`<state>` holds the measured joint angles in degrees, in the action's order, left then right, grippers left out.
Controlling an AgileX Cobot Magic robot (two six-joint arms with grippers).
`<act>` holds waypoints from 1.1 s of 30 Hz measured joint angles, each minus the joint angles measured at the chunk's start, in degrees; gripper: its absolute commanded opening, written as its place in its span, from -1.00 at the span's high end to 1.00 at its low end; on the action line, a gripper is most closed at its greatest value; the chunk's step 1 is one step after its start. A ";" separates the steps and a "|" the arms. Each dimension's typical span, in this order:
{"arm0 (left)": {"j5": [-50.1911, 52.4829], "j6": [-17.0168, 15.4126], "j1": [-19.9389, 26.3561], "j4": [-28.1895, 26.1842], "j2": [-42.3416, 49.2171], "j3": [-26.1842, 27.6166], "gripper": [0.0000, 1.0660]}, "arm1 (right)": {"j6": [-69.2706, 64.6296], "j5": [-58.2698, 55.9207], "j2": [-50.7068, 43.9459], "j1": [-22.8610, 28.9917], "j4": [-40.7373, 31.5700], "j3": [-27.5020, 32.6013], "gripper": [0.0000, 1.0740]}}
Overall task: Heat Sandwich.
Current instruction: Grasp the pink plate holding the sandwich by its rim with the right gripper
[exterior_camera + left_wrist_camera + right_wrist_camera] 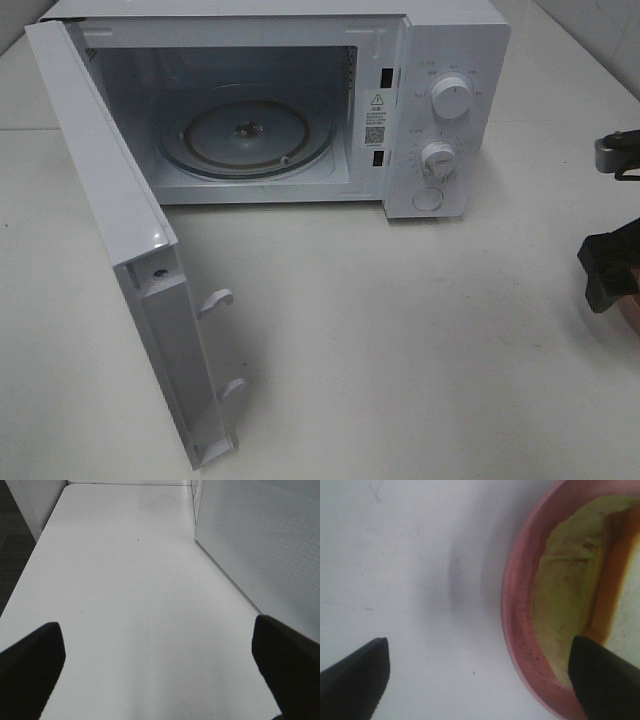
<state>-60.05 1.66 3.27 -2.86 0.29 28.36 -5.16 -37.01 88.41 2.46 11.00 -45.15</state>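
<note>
The sandwich [570, 590] shows only in the right wrist view: pale yellow-green filling, a tan crust and a bit of white bread, lying on the round pink plate [517, 610]. My right gripper [477, 645] is open just above the table, one finger [605, 680] over the plate's rim, the other over bare table. In the high view it [610, 268] sits at the far right edge, with a sliver of the plate [632, 315] under it. My left gripper [157, 622] is open and empty over bare table, out of the high view.
The white microwave [450, 60] stands at the back with its door [100, 180] swung wide open toward the front left. The glass turntable [250, 135] inside holds nothing. The door's mesh panel [265, 545] is close beside my left gripper.
</note>
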 measured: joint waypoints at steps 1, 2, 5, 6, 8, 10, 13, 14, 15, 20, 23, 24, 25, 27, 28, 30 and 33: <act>0.00 0.00 0.00 0.00 0.00 0.00 -0.81 | 0.00 0.17 1.60 0.00 0.17 -0.92 -0.68; 0.00 0.00 0.00 0.00 0.00 0.00 -0.81 | 0.00 0.17 2.46 -0.23 0.29 -1.49 -0.67; 0.00 0.00 0.00 0.00 0.00 0.00 -0.81 | 0.00 0.17 4.13 -0.74 0.23 -2.58 -0.66; 0.00 0.00 0.00 0.00 0.00 0.00 -0.81 | 0.00 0.29 5.73 -1.49 0.29 -3.21 -0.65; 0.00 0.00 0.00 0.00 0.00 0.00 -0.81 | 0.00 0.34 7.05 -2.18 0.34 -3.38 -0.64; 0.00 0.00 0.00 0.00 0.00 0.00 -0.81 | 0.00 0.40 7.79 -2.46 0.34 -3.55 -0.64; 0.00 0.00 0.00 0.00 0.00 0.00 -0.81 | -0.17 0.86 10.49 -2.58 -0.17 -3.55 -0.62; 0.00 0.00 0.00 0.00 0.00 0.00 -0.81 | -0.17 1.49 11.69 -2.58 -0.40 -3.55 -0.62; 0.00 0.00 0.00 0.00 0.00 0.00 -0.81 | -0.17 1.49 11.69 -2.58 -0.40 -3.55 -0.62; 0.00 0.00 0.00 0.00 0.00 0.00 -0.81 | -0.17 2.92 14.38 -2.58 -0.46 -3.55 -0.60; 0.00 0.00 0.00 0.00 0.00 0.00 -0.81 | -0.17 3.55 15.47 -2.58 -0.46 -3.55 -0.58; 0.00 0.00 0.00 0.00 0.00 0.00 -0.81 | -0.17 3.55 15.47 -2.58 -0.46 -3.55 -0.58; 0.00 0.00 0.00 0.00 0.00 0.00 -0.81 | -0.17 3.78 15.64 -2.58 -0.46 -3.55 -0.56; 0.00 0.00 0.00 0.00 0.00 0.00 -0.81 | -0.17 3.84 15.64 -2.58 -0.46 -3.55 -0.53; 0.00 0.00 0.00 0.00 0.00 0.00 -0.81 | -0.17 3.84 15.64 -2.58 -0.46 -3.55 -0.50; 0.00 0.00 0.00 0.00 0.00 0.00 -0.81 | -0.17 3.84 15.64 -2.58 -0.46 -3.55 -0.40; 0.00 0.00 0.00 0.00 0.00 0.00 -0.81 | -0.34 3.90 15.64 -2.58 -0.46 -3.55 -0.06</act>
<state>-60.05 1.66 3.27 -2.86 0.29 28.36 -5.50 -33.12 104.05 -0.11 10.54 -48.70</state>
